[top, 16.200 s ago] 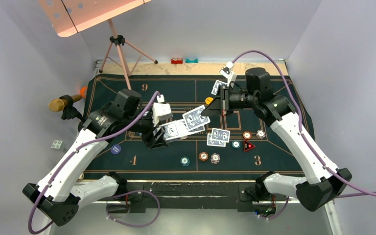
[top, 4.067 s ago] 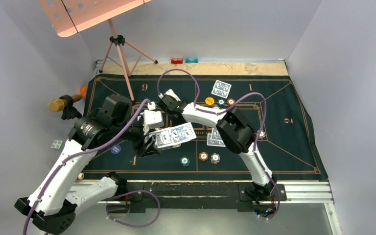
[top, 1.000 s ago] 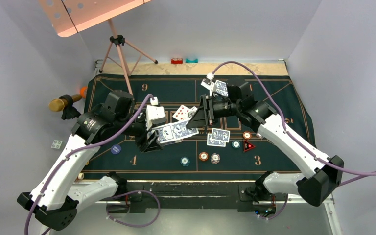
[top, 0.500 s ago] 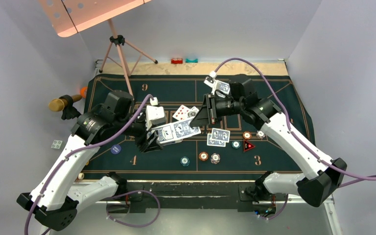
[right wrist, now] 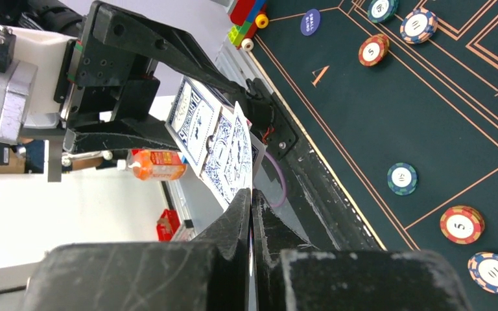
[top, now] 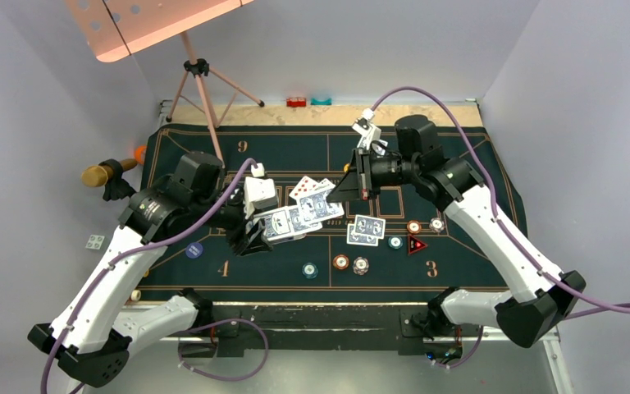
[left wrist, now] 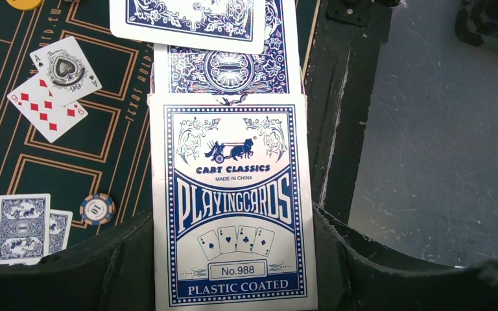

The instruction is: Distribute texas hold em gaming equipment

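The right gripper [top: 346,187] has its fingers pressed together on the edge of one card [top: 326,203], which hangs in the air over the middle of the mat [top: 476,172] and overlaps the fan [top: 294,222] of blue-backed cards it is being drawn from. That fan sticks out of the box [left wrist: 232,201], which the left gripper [top: 250,236] clamps by its sides at about 9 o'clock from the mat's centre. I judge the deal to be partly done. An ace [left wrist: 65,65] and a nine [left wrist: 47,109] lie face up, touching, near the centre. A face-down pair [top: 367,230] sits just toward 5 o'clock from them. Three chips [top: 341,263] are lined up at 6 o'clock, and three more [top: 414,226] lie at 4 o'clock beside the red triangle [top: 416,244]. The blue disc [top: 194,250] rests at 8 o'clock by the printed 4. Whether cards lie at 1 o'clock I cannot tell, since the right arm hides that patch. The seats at 8 and 11 o'clock show no cards, so several hands, and probably more face-up cards, seem left to deal, beginning with the one now pinched.
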`<act>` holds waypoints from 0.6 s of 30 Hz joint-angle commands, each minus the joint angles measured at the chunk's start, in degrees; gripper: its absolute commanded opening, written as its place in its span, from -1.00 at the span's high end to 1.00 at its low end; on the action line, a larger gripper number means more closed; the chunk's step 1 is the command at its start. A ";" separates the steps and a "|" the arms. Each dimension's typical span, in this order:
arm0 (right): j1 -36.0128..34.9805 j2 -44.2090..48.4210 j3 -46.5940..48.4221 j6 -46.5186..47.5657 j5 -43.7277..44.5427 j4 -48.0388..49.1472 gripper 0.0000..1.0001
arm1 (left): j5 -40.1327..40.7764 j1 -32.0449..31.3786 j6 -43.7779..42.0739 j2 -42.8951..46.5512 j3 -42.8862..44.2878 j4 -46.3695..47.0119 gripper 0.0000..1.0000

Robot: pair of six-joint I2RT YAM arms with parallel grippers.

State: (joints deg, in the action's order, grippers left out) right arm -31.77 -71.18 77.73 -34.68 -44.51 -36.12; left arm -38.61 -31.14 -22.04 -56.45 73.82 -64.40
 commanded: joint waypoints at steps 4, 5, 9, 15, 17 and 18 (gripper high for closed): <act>1.39 1.43 5.14 -0.37 -3.10 1.11 1.00 | -1.20 0.34 0.07 0.83 1.92 1.41 1.00; 1.61 1.21 6.20 -0.35 -3.12 0.86 1.00 | -1.20 0.36 0.07 0.93 1.94 1.39 1.00; 3.63 -0.19 11.96 1.45 -1.91 -2.49 1.00 | -0.99 0.37 -0.08 1.15 1.94 1.22 1.00; 6.56 -1.19 15.37 1.53 2.35 -3.57 1.00 | -1.27 0.36 -0.13 1.32 1.73 0.93 1.00; 6.64 -2.47 15.33 1.67 6.78 -4.25 1.00 | -1.53 0.35 -0.02 1.29 1.59 1.03 1.00; 6.63 -3.03 14.71 1.26 9.11 -4.46 1.00 | -1.62 0.37 0.06 1.40 1.46 1.03 1.00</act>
State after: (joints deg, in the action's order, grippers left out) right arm -25.50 -71.79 91.57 -34.28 -43.35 -38.59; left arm -38.61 -31.14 -22.04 -56.07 73.82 -64.45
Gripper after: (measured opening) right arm 0.007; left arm 0.707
